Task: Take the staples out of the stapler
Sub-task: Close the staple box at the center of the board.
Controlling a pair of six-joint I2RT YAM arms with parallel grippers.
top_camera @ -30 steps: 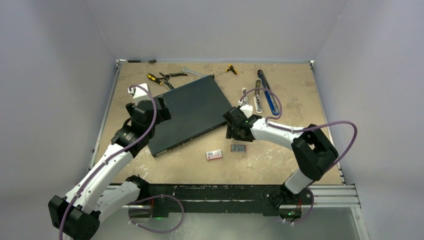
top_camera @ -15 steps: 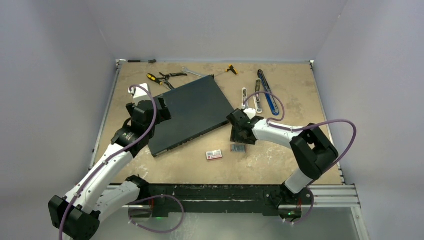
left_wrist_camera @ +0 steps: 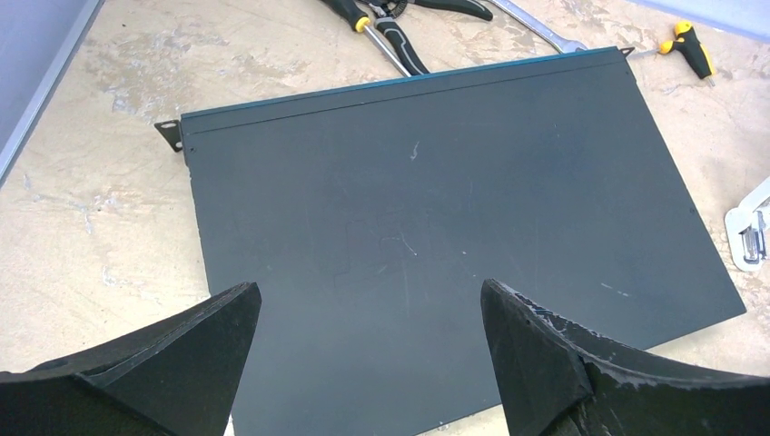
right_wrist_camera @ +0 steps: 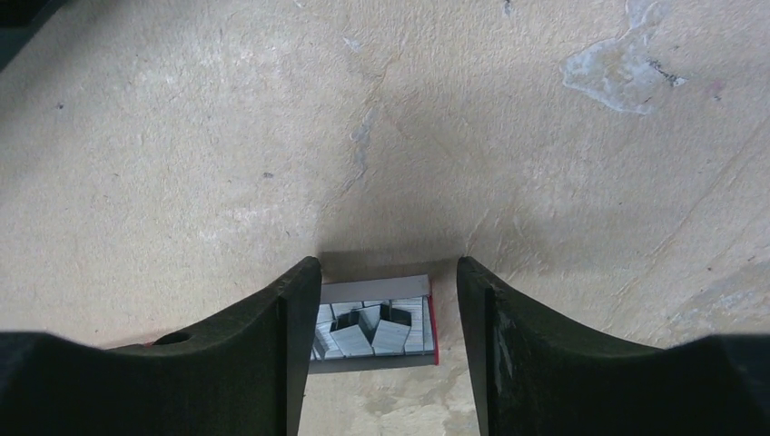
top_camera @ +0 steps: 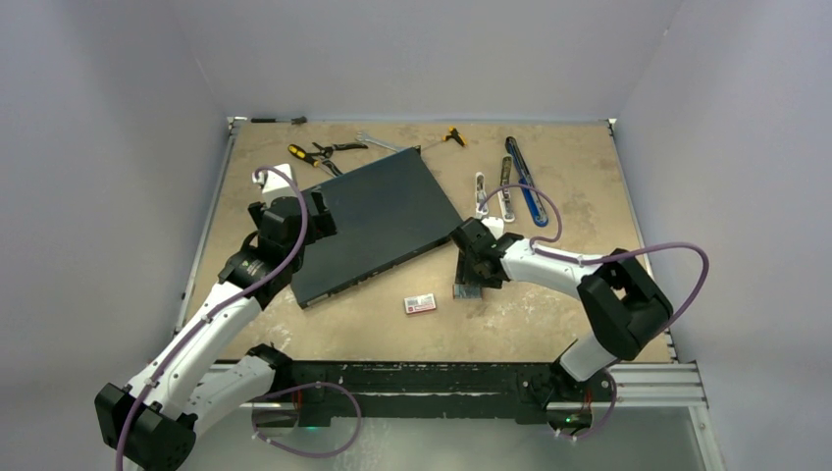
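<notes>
Staples (right_wrist_camera: 372,329) are seen as short silver-grey blocks, jumbled in a shallow grey tray (right_wrist_camera: 377,289) with a red edge, which lies on the table just off the near right corner of the dark flat panel (left_wrist_camera: 436,209). The right gripper (right_wrist_camera: 388,272) is held directly over that tray with its fingers spread. The tray sits between them and its long side runs from one finger to the other, so any closing would be made along that axis. Whether the fingertips touch the table cannot be told. The left gripper (left_wrist_camera: 368,300) is likewise spread, holding nothing, above the panel's left part. It is therefore much farther from the staples, and the right arm is judged the one placed for the pick. What appears to be the opened stapler (top_camera: 506,188) lies right of the panel, well apart from the tray.
</notes>
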